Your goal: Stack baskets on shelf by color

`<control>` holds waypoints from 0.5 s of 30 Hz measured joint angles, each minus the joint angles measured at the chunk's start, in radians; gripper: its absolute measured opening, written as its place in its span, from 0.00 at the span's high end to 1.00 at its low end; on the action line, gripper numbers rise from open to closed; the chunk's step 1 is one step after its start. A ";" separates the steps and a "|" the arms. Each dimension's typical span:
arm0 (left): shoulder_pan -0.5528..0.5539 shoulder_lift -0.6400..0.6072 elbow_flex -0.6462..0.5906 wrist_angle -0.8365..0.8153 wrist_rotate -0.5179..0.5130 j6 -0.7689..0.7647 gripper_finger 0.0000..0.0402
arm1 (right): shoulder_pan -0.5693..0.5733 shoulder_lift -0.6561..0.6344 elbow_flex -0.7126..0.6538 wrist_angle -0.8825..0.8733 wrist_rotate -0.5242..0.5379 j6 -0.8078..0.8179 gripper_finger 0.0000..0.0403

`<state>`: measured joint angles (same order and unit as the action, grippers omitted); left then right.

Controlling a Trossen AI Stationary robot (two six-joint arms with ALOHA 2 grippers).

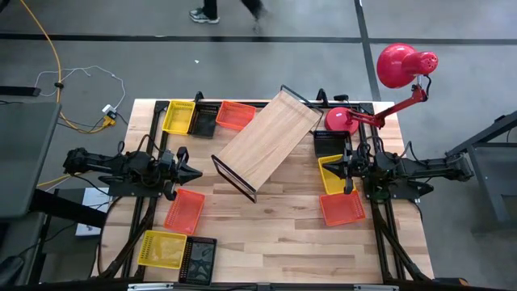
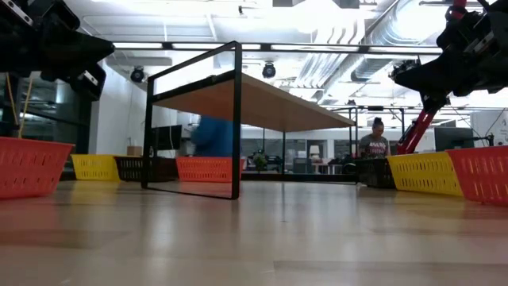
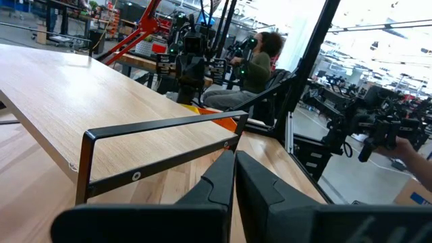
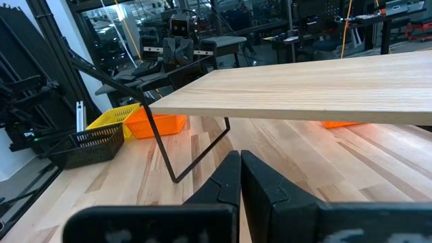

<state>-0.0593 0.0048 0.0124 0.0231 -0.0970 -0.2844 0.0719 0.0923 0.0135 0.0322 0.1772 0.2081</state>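
Note:
The shelf [image 1: 271, 141], a light-wood board on black wire legs, stands slantwise mid-table. Yellow [image 1: 178, 115], black [image 1: 206, 120] and orange [image 1: 235, 115] baskets sit at the far left edge. An orange basket [image 1: 185, 210], a yellow one [image 1: 162, 248] and a black one [image 1: 199, 259] lie near left. At the right lie a black [image 1: 329, 144], a yellow [image 1: 333, 174] and an orange [image 1: 342, 208] basket. My left gripper [image 1: 194, 172] hovers shut left of the shelf's near end [image 3: 234, 177]. My right gripper [image 1: 338, 167] hovers shut above the right yellow basket, facing the shelf [image 4: 239, 174].
A red desk lamp [image 1: 396, 69] stands at the table's far right corner, its base [image 1: 339, 120] beside the shelf's far end. Bare planks [image 1: 283, 226] stretch along the near side between the basket groups. People sit in the room beyond [image 2: 373, 139].

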 joint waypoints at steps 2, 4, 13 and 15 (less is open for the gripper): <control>0.000 0.000 0.000 0.000 0.000 0.000 0.99 | 0.000 0.000 0.000 0.000 0.000 0.000 1.00; 0.000 0.000 0.000 0.000 0.000 0.000 0.99 | 0.000 0.000 0.000 0.000 0.000 0.000 1.00; 0.000 0.000 0.000 0.000 0.000 0.000 0.99 | 0.000 0.001 -0.002 0.113 0.048 0.000 1.00; 0.000 0.000 0.000 0.000 0.000 0.000 0.99 | 0.000 0.005 -0.002 0.230 0.094 0.006 1.00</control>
<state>-0.0595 0.0046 0.0125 0.0230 -0.0970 -0.2844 0.0719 0.0976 0.0120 0.2621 0.2709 0.2137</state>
